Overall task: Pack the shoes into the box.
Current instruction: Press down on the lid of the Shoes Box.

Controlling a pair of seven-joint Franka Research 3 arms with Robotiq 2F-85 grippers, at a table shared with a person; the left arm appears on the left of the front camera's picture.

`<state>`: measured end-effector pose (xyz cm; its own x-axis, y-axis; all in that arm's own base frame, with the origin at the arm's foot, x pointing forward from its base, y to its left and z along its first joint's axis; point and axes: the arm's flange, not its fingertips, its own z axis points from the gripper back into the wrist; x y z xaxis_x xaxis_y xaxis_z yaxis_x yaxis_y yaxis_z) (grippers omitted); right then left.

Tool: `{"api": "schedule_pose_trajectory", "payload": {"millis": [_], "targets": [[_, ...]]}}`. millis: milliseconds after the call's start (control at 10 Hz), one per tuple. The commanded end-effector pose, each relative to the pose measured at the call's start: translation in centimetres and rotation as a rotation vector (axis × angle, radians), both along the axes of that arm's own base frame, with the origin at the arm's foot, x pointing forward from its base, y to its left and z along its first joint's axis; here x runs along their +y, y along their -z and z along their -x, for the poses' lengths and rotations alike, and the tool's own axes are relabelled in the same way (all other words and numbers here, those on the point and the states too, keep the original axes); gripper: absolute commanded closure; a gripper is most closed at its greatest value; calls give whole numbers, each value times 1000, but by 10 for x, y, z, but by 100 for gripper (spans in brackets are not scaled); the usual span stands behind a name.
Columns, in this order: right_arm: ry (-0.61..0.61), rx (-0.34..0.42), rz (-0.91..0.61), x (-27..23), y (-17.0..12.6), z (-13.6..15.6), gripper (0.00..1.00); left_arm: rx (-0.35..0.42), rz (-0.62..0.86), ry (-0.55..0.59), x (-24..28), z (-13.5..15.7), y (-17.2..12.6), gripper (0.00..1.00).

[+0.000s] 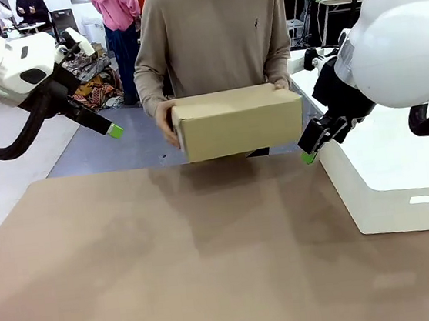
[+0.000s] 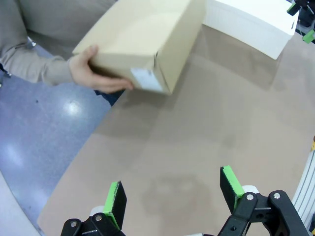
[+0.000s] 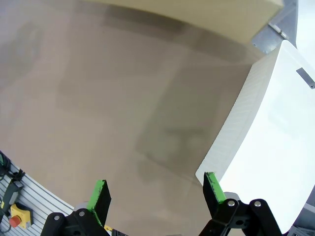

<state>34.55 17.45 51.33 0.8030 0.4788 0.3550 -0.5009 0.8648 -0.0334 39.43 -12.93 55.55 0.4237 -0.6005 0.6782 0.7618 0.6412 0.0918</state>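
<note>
A person at the far side holds the closed tan cardboard box (image 1: 239,120) in both hands, just above the table's far edge. The left wrist view has the box (image 2: 147,42) at the top, one hand (image 2: 91,71) gripping its end. Its underside edge (image 3: 206,12) crosses the top of the right wrist view. My left gripper (image 1: 110,128) hangs raised to the left of the box, open and empty (image 2: 172,194). Close to the box's right end, my right gripper (image 1: 310,149) is also open with nothing in it (image 3: 156,192). The shoes are out of view.
The brown table (image 1: 171,258) spreads bare in front of me. A larger white rectangular box (image 1: 396,186) (image 3: 266,128) stands on its right side, close under my right gripper. Grey floor lies beyond the left edge (image 2: 29,137).
</note>
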Motion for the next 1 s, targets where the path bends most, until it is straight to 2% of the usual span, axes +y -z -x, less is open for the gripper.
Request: {"api": "schedule_pose_trajectory", "payload": {"millis": [0,900], "targets": [[0,-2,2,1,0,0,0,1,-6,-8,2,1,0,0],[0,-2,2,1,0,0,0,1,-6,-8,2,1,0,0]]}}
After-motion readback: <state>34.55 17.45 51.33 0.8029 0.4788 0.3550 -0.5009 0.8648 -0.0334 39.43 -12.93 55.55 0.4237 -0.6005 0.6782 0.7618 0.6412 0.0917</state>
